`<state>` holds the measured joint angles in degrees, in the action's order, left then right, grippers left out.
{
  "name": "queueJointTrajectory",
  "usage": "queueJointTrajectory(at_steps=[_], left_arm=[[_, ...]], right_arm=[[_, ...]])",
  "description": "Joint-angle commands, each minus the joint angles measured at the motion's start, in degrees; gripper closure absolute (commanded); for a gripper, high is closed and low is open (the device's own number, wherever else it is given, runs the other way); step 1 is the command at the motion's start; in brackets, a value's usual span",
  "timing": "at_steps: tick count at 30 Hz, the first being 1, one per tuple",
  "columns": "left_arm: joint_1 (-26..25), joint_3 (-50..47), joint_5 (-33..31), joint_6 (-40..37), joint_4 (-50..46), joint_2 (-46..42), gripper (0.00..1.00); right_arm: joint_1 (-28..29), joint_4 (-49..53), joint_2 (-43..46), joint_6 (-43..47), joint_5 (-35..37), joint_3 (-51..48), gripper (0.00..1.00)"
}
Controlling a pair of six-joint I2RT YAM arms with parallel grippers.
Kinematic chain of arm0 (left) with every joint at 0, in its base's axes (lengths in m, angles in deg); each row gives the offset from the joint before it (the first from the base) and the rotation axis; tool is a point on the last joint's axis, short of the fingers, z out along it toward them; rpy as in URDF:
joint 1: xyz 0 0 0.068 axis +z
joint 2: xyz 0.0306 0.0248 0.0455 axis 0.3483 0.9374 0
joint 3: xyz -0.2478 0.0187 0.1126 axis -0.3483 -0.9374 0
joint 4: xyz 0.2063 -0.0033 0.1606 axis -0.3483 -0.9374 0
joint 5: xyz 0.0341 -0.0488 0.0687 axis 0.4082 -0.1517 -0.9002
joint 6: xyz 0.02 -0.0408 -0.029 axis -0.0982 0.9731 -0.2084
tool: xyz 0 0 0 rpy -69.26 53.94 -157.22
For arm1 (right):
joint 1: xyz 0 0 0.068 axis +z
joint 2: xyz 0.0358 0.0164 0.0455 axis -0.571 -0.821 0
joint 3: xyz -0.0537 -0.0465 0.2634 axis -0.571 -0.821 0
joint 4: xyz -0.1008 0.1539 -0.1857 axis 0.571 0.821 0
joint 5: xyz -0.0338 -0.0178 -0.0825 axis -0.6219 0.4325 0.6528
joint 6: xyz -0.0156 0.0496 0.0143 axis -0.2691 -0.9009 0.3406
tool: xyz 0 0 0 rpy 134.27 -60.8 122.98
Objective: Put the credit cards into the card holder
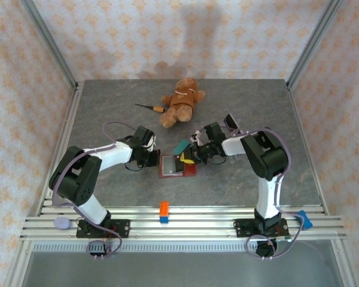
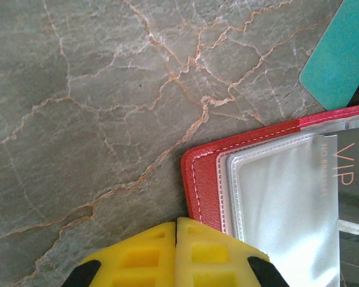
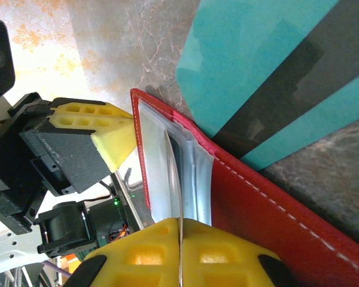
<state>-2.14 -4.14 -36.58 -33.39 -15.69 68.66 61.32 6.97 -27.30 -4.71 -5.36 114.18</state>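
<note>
Top external, grey veined table (image 1: 107, 119), card holder (image 1: 171, 167); floral walls (image 1: 167, 36)

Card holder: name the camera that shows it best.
Top external: the card holder lies open, nearly whole, on the table. Left wrist shows one red corner with clear sleeves; right wrist shows it close, edge-on.
</note>
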Motion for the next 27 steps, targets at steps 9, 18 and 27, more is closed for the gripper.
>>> queueJointTrajectory(at_steps=[9,18,27], left_arm=[[0.03,-0.38,-2.83,-0.76,0.1,0.43,1.0],[0.02,-0.41,-2.49,-0.76,0.28,0.27,1.0],[0.07,-0.76,-2.29,-0.41,0.74,0.27,1.0]], right_arm=[[1.49,-0.28,-2.27,-0.85,0.31,0.54,0.89],[2.75,0.59,-2.98,-1.08,1.48,2.01,0.88],[4.39,-3.6,-2.57,-4.7,5.21,1.9,0.93]])
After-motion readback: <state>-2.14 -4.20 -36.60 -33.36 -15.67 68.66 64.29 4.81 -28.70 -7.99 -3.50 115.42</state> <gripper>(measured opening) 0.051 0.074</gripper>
